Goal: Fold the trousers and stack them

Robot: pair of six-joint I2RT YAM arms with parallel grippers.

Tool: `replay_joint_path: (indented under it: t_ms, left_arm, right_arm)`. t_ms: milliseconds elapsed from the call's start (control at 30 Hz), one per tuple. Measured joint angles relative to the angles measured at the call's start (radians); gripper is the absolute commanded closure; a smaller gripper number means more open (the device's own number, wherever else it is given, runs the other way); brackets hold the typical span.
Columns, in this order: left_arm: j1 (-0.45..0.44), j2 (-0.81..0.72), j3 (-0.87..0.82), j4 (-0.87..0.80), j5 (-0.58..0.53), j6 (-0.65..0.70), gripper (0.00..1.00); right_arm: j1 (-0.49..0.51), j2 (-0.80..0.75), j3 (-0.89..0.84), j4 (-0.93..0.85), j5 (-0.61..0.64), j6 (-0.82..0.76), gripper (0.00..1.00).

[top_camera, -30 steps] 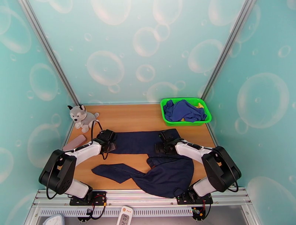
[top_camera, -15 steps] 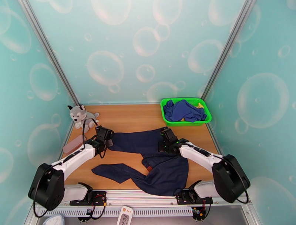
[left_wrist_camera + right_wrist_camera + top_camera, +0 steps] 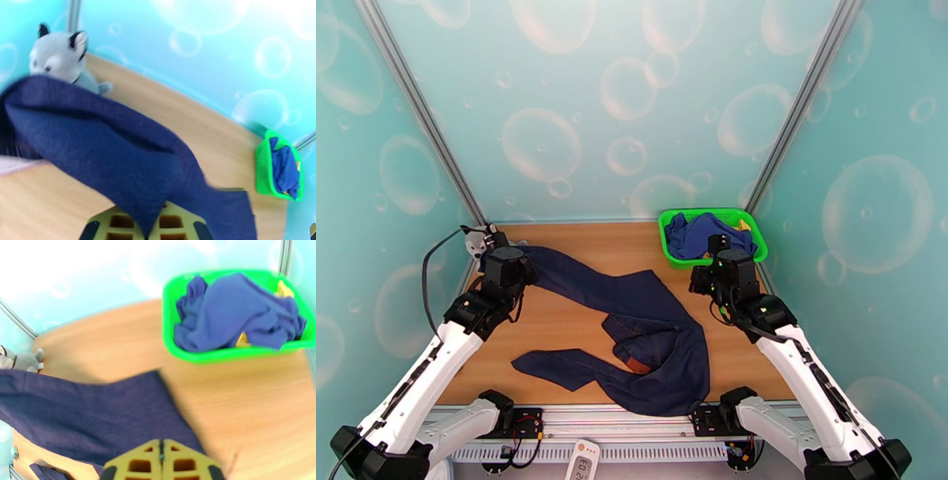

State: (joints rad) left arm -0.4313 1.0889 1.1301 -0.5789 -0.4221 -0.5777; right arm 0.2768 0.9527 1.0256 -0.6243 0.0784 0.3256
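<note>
Both arms have lifted away: your left gripper [image 3: 152, 223], clamped on one leg, hauls the trousers [image 3: 648, 331] toward the table's far-left corner; your right gripper [image 3: 160, 451] looks closed on nothing. You're still spreading, so regrasp before folding.

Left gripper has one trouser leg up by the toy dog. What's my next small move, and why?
Probably lower the right gripper and grip the trousers: it looks shut near the green basket with no cloth clearly in it, while the left gripper alone lifts the leg.

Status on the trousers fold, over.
Left hand shut on trousers leg. Right hand shut, grip unclear. Trousers unfolded, sprawled on table. Husky toy beside left hand.
</note>
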Motion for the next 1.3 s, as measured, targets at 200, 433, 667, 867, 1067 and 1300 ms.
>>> replay_joint_path:
  t_ms: [200,433,667,867,1067,1300]
  left_arm:
    - [-0.154,0.118,0.191,-0.002,-0.091,0.035,1.00]
    - [-0.190,0.013,0.296,-0.011,-0.158,0.039,1.00]
    - [-0.190,-0.084,0.282,-0.032,-0.156,0.035,1.00]
    - [-0.190,-0.090,0.279,-0.048,-0.153,0.035,1.00]
    - [-0.190,-0.092,0.236,-0.056,-0.124,0.030,1.00]
    - [-0.190,-0.092,0.100,-0.084,-0.094,-0.026,1.00]
  right_arm:
    - [-0.032,0.087,-0.014,-0.009,-0.027,0.002,0.01]
    - [-0.034,0.323,-0.189,0.082,-0.086,0.024,0.01]
    - [-0.053,0.480,-0.237,0.268,-0.148,0.019,0.01]
    - [-0.056,0.557,-0.242,0.357,-0.290,-0.004,0.02]
    - [-0.013,0.555,-0.243,0.382,-0.388,-0.021,0.01]
    - [0.052,0.600,-0.242,0.372,-0.339,-0.043,0.02]
